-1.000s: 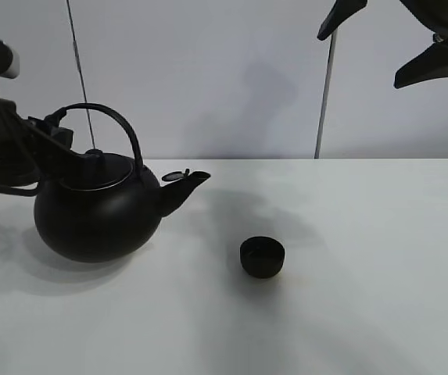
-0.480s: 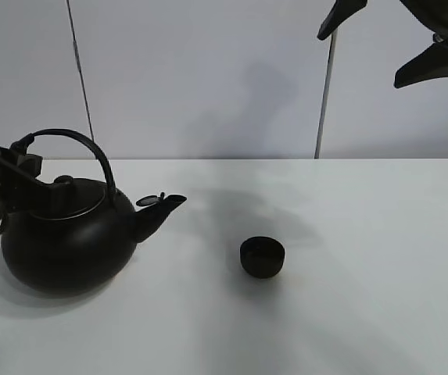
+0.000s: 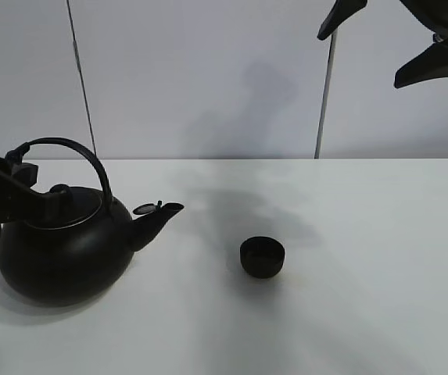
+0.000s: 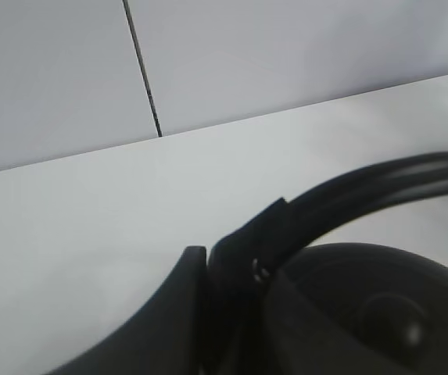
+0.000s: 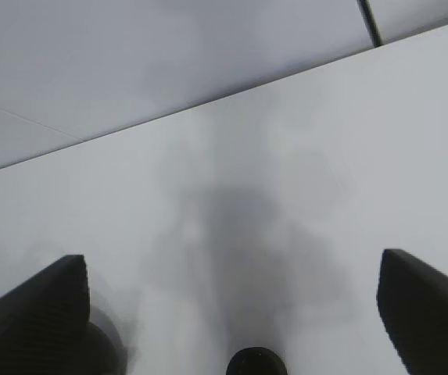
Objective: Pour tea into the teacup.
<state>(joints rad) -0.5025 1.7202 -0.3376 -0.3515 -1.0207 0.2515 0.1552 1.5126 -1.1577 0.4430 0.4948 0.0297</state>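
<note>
Exterior high view: black kettle (image 3: 59,254) sits on the white counter (image 3: 349,312) at far left, spout (image 3: 157,219) aimed right toward the teacup (image 3: 262,257). Teacup stands upright near counter centre, well apart from the kettle, nothing touching it. Kettle's arched handle (image 3: 75,152) is up; left gripper (image 3: 22,170) comes in from the left edge & has the handle near its rear end, jaws pressed together on it. Kettle base looks to be on the counter w/ shadow under it, can't tell for sure. Right gripper (image 3: 399,43) hangs high at top right, well above the counter, jaws spread wide, nothing between them.

Left wrist view: close-up, left gripper's dark fingers (image 4: 177,312) pinch the kettle handle (image 4: 364,191) where it curves down; kettle's rounded lid w/ knob (image 4: 388,312) just beside. White counter & grey wall w/ a dark seam behind.

Right wrist view: two ribbed fingertips (image 5: 40,301) at either side of frame, set wide apart, holding nothing. Rim of the teacup (image 5: 256,362) shows at the frame's lower edge, between the fingertips but far below them on the counter, in the arm's soft shadow.
</note>
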